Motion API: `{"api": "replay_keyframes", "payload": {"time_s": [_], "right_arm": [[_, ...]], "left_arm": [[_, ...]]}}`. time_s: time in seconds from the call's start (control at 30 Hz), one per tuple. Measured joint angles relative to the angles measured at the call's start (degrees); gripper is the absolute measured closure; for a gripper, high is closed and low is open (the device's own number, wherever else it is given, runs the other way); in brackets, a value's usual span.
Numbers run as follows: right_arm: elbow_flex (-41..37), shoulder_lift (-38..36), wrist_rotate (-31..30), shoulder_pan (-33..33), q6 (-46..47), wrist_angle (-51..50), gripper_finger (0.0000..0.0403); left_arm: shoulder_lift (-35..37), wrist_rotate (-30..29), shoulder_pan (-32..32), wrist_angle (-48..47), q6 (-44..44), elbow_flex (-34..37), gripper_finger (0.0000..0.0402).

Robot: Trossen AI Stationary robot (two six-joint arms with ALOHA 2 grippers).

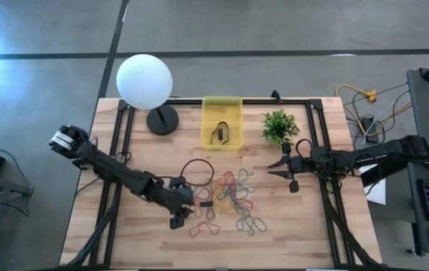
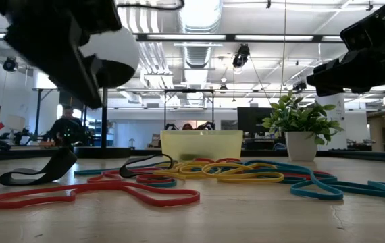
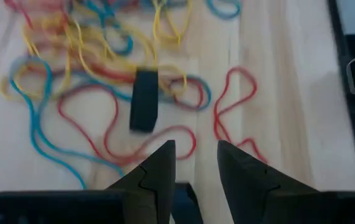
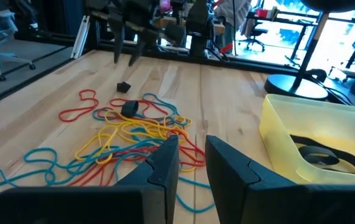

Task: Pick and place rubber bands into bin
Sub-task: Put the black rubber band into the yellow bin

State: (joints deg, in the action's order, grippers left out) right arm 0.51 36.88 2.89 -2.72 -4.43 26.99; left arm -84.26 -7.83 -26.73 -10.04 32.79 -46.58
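Rubber bands (image 1: 229, 199): a loose tangle of red, yellow, blue and black loops is lying on the middle of the table; too entwined to count. A red loop (image 2: 98, 194) is trailing out nearest the low camera.

Bin (image 1: 222, 105): one, yellow and see-through, is sitting at the far edge of the table between the lamp and the plant. One dark band (image 4: 324, 155) is lying inside it.

Left gripper (image 3: 195, 163): one, is hanging low over the table at the heap's edge, fingers (image 3: 159, 168) slightly parted with nothing between them. A short black band (image 3: 144, 99) is lying just ahead of the tips.

Right gripper (image 4: 192, 158): one, is hovering above the table beside the plant, clear of the heap, fingers a narrow gap apart and holding nothing.

Lamp (image 1: 144, 81): one white globe on a black round base, standing beside the bin.

Plant (image 1: 279, 126): one small green plant in a white pot.

Table (image 1: 139, 233): one, pale wood planks with a black frame running along its edges.

Room: grey floor, exposed ceiling pipes and strip lights, desks and chairs beyond; one person (image 2: 65, 127) is sitting in the background.
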Motion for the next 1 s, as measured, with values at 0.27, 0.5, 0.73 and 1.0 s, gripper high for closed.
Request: {"api": "replay_keyframes", "payload": {"time_s": [0.27,0.5,0.73,1.0], "right_arm": [[0.0,0.0,0.1,0.0,0.8,0.3,0.0335],[0.0,0.0,0.1,0.0,1.1,0.5,0.0335],[0.0,0.0,0.1,0.0,1.3,0.8,0.0335],[0.0,0.0,0.1,0.0,1.4,0.8,0.0335]], "left_arm": [[-5.6,2.0,-1.0,0.6,5.8,0.9,0.0298],[-5.9,2.3,-1.6,0.6,6.2,1.2,0.0298],[-5.9,2.2,-1.6,-0.1,7.5,2.3,0.0298],[-5.9,-0.2,-1.6,-0.3,7.4,2.7,0.0298]]}}
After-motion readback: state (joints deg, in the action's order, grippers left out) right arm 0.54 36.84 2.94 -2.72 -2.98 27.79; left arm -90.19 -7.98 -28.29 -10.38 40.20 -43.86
